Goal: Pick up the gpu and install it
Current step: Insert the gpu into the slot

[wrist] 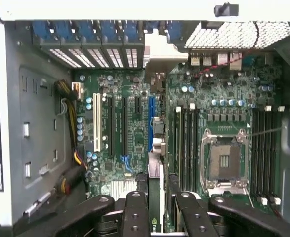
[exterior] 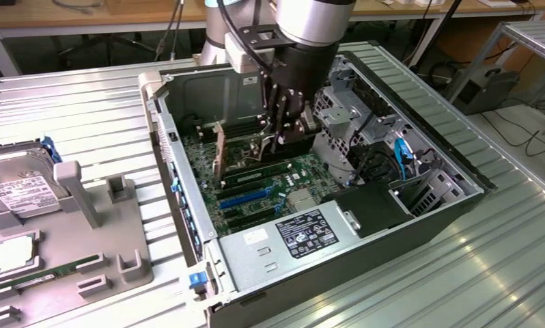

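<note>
End effector: black two-finger gripper (wrist: 156, 186), count 1, high inside the open case; fingers (wrist: 136, 210) narrow, clamped on either face of the card.
Task item: thin, dark, rectangular gpu (wrist: 155, 197), count 1; held edge-on and upright between the pads, running from the gripper toward the case's rear wall.
Card vs. slot: parallel to the long blue expansion slot (wrist: 150, 123) and just beside it; seated or not, cannot tell.
Other slots: 1 long white slot (wrist: 97, 123); black slots between white and blue.
Board: green motherboard (wrist: 103, 81); 1 bare silver CPU socket (wrist: 225, 160); banks of black memory slots (wrist: 186, 143) on both sides of it.
Case: grey metal tower case (exterior: 418, 116) lying on its side, side panel off; 1 silver power supply box with a printed label (exterior: 291, 236) at one end.
Exterior view's left, well apart from the gripper: grey parts tray (exterior: 117, 273) with 1 boxy silver hard drive (exterior: 18, 188), 1 narrow green memory stick (exterior: 45, 277), 1 square silver processor chip (exterior: 13, 251).
Support: ribbed metal table (exterior: 491, 273).
</note>
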